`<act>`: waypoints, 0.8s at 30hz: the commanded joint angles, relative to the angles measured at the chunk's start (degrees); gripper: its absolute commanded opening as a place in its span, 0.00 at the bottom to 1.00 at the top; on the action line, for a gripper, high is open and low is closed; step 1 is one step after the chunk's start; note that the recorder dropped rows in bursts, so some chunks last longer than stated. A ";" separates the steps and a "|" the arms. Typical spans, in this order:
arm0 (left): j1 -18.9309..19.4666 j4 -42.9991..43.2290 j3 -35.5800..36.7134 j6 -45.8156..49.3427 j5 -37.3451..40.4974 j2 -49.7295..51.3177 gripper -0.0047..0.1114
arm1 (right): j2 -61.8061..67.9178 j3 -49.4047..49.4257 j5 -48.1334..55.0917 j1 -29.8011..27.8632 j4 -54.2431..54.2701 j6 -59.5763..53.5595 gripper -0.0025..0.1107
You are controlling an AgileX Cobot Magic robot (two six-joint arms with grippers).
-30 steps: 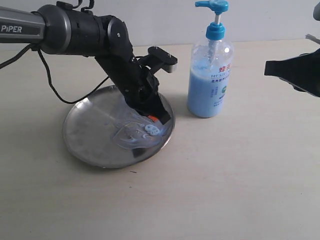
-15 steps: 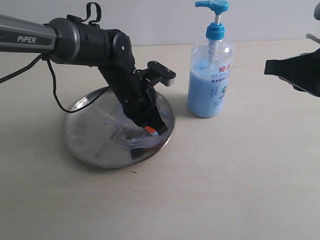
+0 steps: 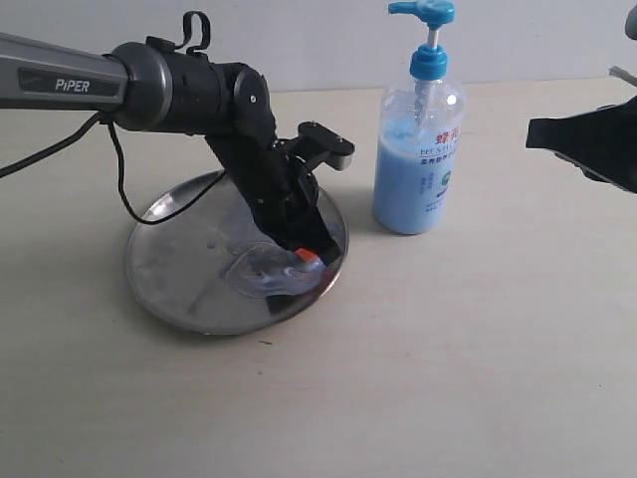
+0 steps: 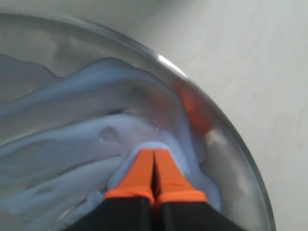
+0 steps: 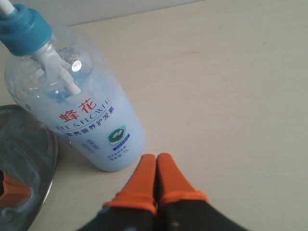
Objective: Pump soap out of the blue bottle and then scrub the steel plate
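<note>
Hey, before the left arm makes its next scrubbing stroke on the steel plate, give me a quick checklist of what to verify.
1. There is soap on the steel plate: ok, pale blue smears lie on it.
2. The left tool is shut with its tips in the soap: ok.
3. Tips touch the metal: cannot tell, soap hides the contact.
4. Soap covers the whole plate: not ok, only the side nearer the blue bottle is smeared.
5. Bottle upright and off the plate: ok.
6. The right tool is out of the way: ok, shut, over the table, apart from the plate.
</note>
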 commanded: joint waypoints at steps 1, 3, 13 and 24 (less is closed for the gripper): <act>-0.22 1.26 -0.62 -0.51 -0.03 1.94 0.04 | -0.02 0.24 -0.78 -0.25 -0.01 0.18 0.02; 0.00 2.33 -1.25 -1.22 0.32 2.51 0.04 | -0.02 0.24 -0.78 -0.25 -0.01 0.18 0.02; 4.68 6.51 -2.17 -4.70 6.34 2.01 0.04 | -0.02 0.24 -1.06 -0.25 0.03 0.18 0.02; 2.96 1.54 -1.82 -3.21 11.46 0.05 0.04 | -0.02 0.24 -1.42 -0.25 0.03 0.18 0.02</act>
